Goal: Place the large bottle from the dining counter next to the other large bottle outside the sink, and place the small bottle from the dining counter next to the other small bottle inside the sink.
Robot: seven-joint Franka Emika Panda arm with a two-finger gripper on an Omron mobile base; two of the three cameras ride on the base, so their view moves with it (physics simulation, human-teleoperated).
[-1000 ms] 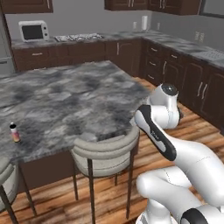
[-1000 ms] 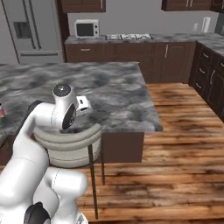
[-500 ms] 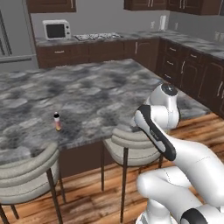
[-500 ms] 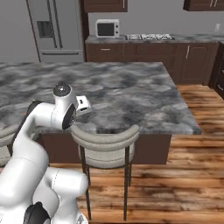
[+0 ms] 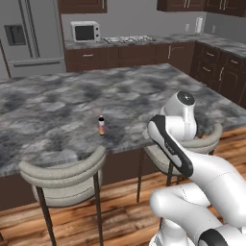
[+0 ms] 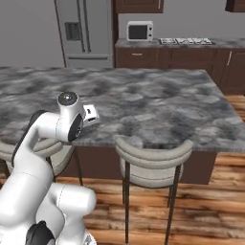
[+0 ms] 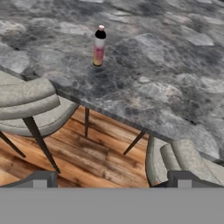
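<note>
The small bottle (image 5: 101, 125), slim with a black cap, pinkish top and orange-yellow base, stands upright near the front edge of the marbled dining counter (image 5: 57, 101). In the hand view the small bottle (image 7: 99, 46) is at the upper left, well ahead of my gripper (image 7: 111, 180). My fingertips (image 7: 40, 178) stand wide apart with nothing between them, so the gripper is open, held back from the counter (image 7: 166, 78) above the stools. The large bottle, the sink and the other bottles are out of view.
Grey curved-back stools (image 5: 62, 175) (image 6: 153, 160) are tucked under the counter's front edge, below the gripper (image 7: 26, 105). Behind the counter (image 6: 158, 105) stand a fridge (image 6: 83, 31), a microwave (image 5: 85, 31) and dark cabinets. The floor is wood.
The whole scene has shifted right in both base views, so the base has driven along the counter; the small bottle now sits nearer the middle. The gripper has stayed open.
</note>
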